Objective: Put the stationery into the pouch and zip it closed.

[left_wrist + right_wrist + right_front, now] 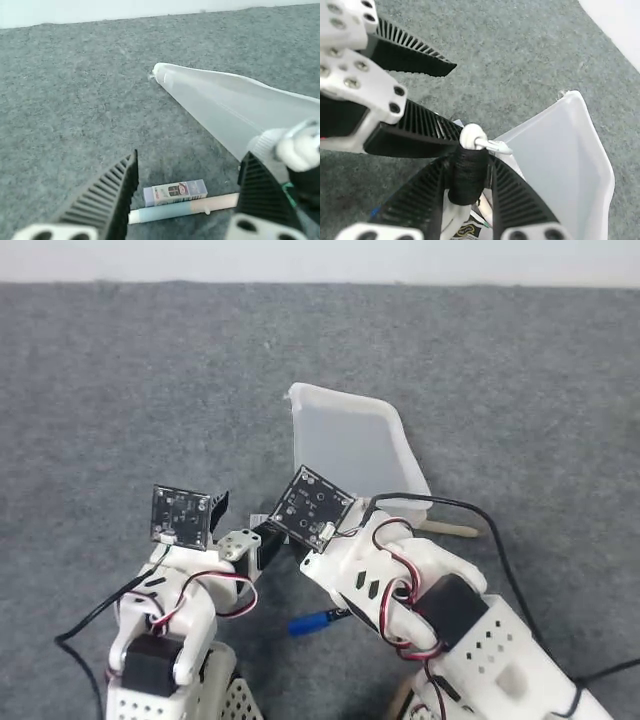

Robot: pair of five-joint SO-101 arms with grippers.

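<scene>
Pinching the zipper pull (pixel 468 172), right fingers (pixel 517 200) crowd spread left fingers (pixel 112 195) above eraser (pixel 175 192), pen (pixel 175 210).

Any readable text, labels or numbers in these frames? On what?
Eraser sleeve: print, too small to read.
Dark item under right hand: yellow print, mostly hidden, unreadable.
Pouch, zip pull, pen: no print seen.
</scene>
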